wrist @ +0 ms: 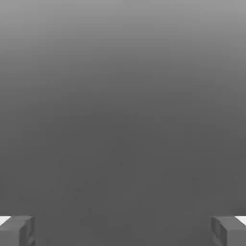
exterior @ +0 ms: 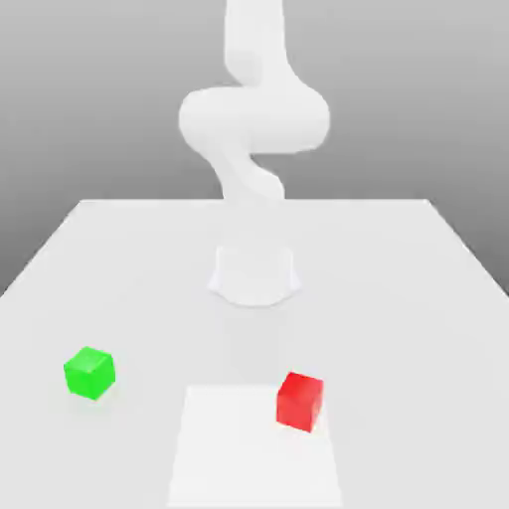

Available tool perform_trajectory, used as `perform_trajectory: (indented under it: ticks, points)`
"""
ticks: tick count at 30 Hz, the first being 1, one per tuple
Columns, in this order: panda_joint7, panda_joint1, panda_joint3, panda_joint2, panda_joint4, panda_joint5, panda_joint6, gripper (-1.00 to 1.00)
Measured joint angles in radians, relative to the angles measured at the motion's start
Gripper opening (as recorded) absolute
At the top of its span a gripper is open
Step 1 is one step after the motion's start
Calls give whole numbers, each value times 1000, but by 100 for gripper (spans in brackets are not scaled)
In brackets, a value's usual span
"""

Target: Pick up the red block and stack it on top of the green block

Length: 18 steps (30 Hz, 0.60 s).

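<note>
My gripper [wrist: 123, 230] wide open, nothing between fingers [wrist: 17, 230]. Red block [exterior: 299, 401] on table [exterior: 418, 298], exterior view's right; green block [exterior: 89, 373] well apart, left. Nothing between them.

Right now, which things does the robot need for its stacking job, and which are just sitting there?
For the job:
- red block
- green block
- gripper, open with nothing in it

Just there:
- white table
- lighter square patch under the red block

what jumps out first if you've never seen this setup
Two bright cubes on a pale table: the green block toward the exterior view's left, the red block toward its right, well apart. Behind them rises the white arm; the hand view shows the end effector open and empty.
</note>
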Motion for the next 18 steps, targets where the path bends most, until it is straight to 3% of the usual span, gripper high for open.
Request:
perform_trajectory:
  ticks: [13,18]
  points:
    - [-644,259,-149,473,-326,54,303,0]
    - [-847,297,-147,654,-457,-3,428,0]
